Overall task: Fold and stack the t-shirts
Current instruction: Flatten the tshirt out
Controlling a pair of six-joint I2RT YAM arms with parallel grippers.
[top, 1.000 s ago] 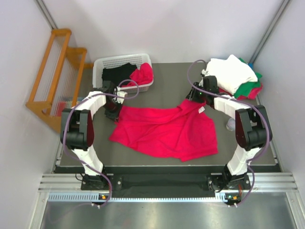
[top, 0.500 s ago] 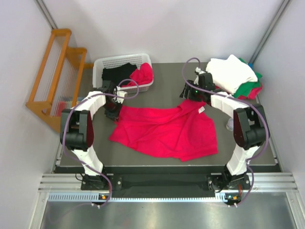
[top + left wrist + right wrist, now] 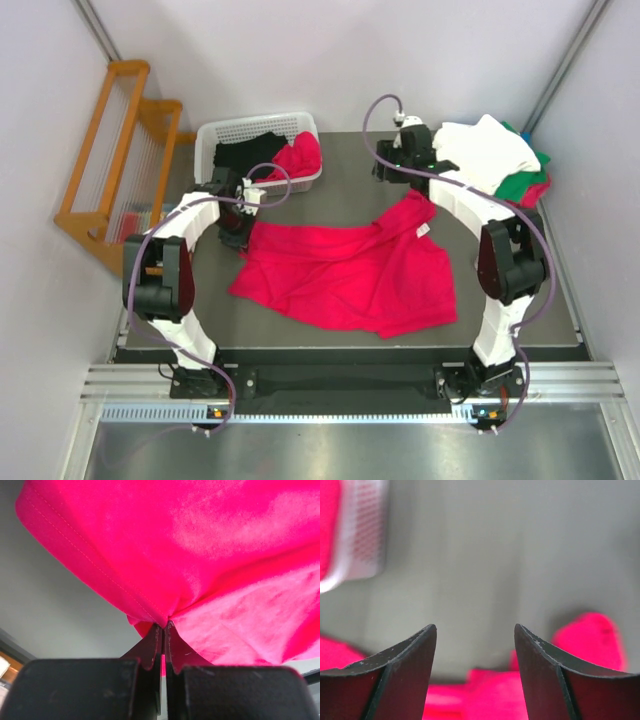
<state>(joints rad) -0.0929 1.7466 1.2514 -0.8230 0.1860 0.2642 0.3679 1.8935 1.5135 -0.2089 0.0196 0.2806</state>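
Only the left wrist view shows the left tool (image 3: 163, 630) clamped on the crimson t-shirt (image 3: 345, 270); the right tool (image 3: 475, 645) gapes empty.

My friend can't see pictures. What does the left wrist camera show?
Two dark jaws of the left gripper are pinched shut on a fold of the bright red t-shirt, which fills most of the picture. A stitched hem runs along the shirt's left edge, and grey table shows beside it.
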